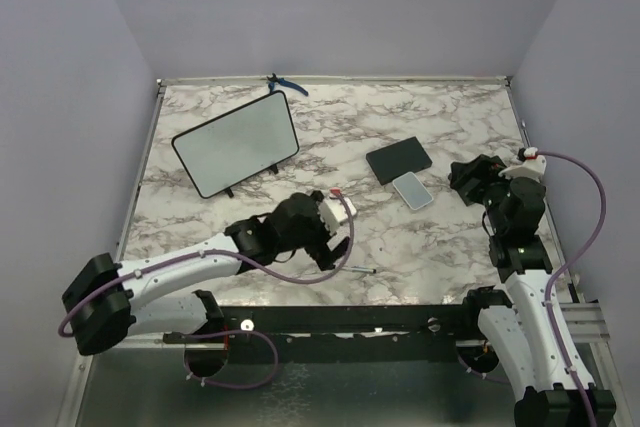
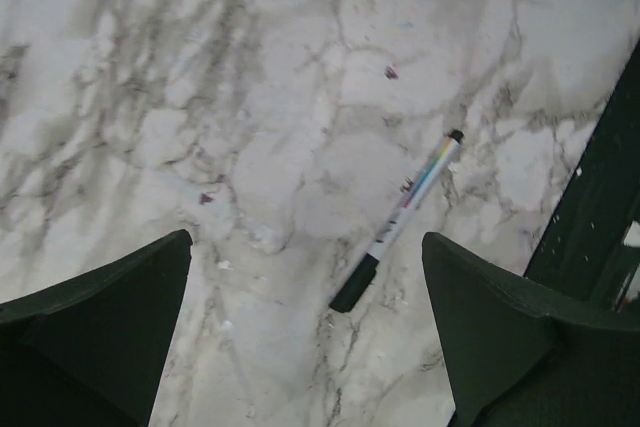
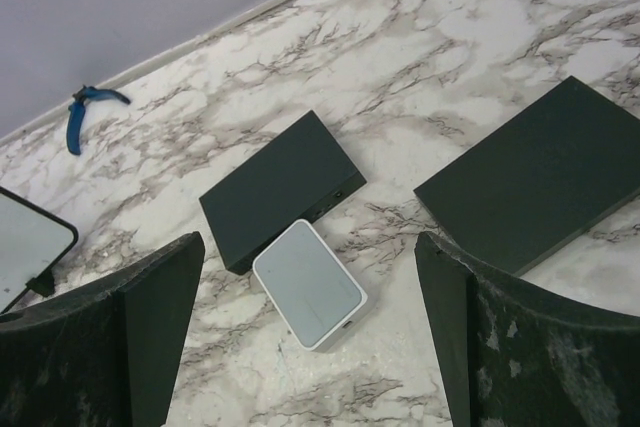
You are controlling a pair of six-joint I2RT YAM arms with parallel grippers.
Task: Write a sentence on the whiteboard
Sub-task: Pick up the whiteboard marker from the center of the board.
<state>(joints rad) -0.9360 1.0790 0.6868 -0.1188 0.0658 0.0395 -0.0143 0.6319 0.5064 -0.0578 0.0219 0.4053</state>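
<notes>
The left gripper (image 2: 307, 239) and right gripper (image 3: 308, 239) gape wide, gripping nothing. The whiteboard (image 1: 236, 143) stands at 10 o'clock on the table (image 1: 450, 117), only 1 corner in the right wrist view; the pen (image 2: 400, 219) barely shows from above.

The right wrist view's left edge cut off the whiteboard (image 3: 28, 242), leaving one corner; a black pad (image 3: 530, 187) ran past the right edge. From above, the pen (image 1: 362, 271) was too small to detail.
</notes>
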